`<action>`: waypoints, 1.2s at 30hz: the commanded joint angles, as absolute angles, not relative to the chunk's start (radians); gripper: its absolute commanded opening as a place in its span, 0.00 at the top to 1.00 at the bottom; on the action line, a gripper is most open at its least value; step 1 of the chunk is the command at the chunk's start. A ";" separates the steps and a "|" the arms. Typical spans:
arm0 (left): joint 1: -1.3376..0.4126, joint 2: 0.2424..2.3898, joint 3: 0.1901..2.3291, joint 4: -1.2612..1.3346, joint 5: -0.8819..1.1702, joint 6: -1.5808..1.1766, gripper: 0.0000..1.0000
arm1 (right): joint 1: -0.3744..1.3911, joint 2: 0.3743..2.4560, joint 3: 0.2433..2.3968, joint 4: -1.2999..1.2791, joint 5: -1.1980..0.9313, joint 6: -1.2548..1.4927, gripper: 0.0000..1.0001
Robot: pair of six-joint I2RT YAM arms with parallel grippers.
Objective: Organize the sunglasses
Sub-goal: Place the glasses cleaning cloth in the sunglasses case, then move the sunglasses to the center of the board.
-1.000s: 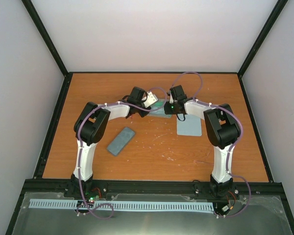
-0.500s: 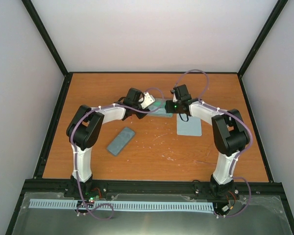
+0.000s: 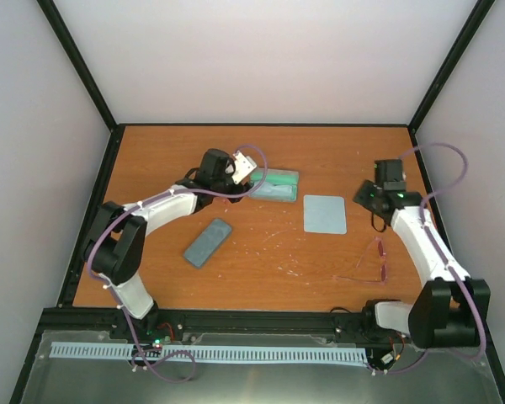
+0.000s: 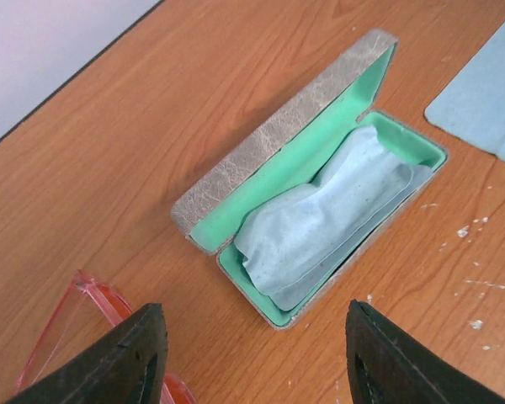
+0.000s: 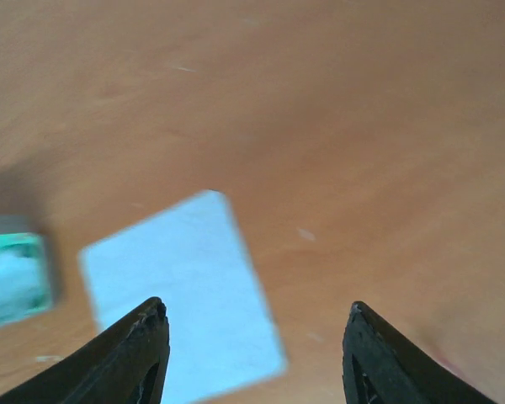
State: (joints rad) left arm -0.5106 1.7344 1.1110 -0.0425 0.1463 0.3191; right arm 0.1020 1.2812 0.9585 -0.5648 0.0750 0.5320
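Observation:
A red-pink wire-frame pair of sunglasses (image 3: 373,263) lies on the table at the front right. A second red-pink frame (image 4: 74,324) shows at the lower left of the left wrist view, beside my left fingertip. An open grey case (image 3: 275,184) with green lining holds a crumpled pale blue cloth (image 4: 324,223). My left gripper (image 3: 246,178) (image 4: 252,362) is open and empty, just left of the case. My right gripper (image 3: 368,192) (image 5: 257,353) is open and empty above the table, right of the flat cloth (image 3: 325,214) (image 5: 181,286).
A closed blue-grey case (image 3: 208,242) lies at the left centre of the table. The open case's corner (image 5: 13,278) shows at the left edge of the right wrist view. Black frame rails border the table on all sides.
Both arms have drawn away from the open case. The right arm swung far to the right, the left arm pulled back left. The case and the front-right sunglasses now show uncovered.

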 commanded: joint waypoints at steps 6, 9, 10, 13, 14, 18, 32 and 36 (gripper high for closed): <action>-0.504 1.636 1.052 -0.031 0.191 0.298 0.41 | -0.044 1.219 0.910 -1.011 0.097 0.443 0.47; -0.504 1.619 1.031 -0.021 0.190 0.318 0.41 | -0.044 1.224 0.940 -1.049 0.138 0.369 0.48; -0.504 1.617 1.026 -0.016 0.190 0.325 0.41 | -0.044 1.235 0.960 -1.060 0.140 0.346 0.48; -0.504 1.622 1.015 -0.008 0.187 0.349 0.41 | -0.055 1.286 1.043 -1.085 0.100 0.279 0.48; -0.505 1.626 1.014 -0.002 0.187 0.356 0.41 | -0.055 1.300 1.074 -1.068 0.070 0.261 0.48; -0.505 1.652 1.015 0.005 0.191 0.364 0.41 | -0.055 1.374 1.204 -1.060 0.105 0.198 0.55; -0.504 1.711 1.032 0.004 0.207 0.375 0.42 | -0.055 1.512 1.032 -1.180 0.012 0.334 0.50; -0.505 1.713 1.035 0.000 0.215 0.369 0.42 | -0.054 1.517 1.004 -1.168 0.004 0.355 0.48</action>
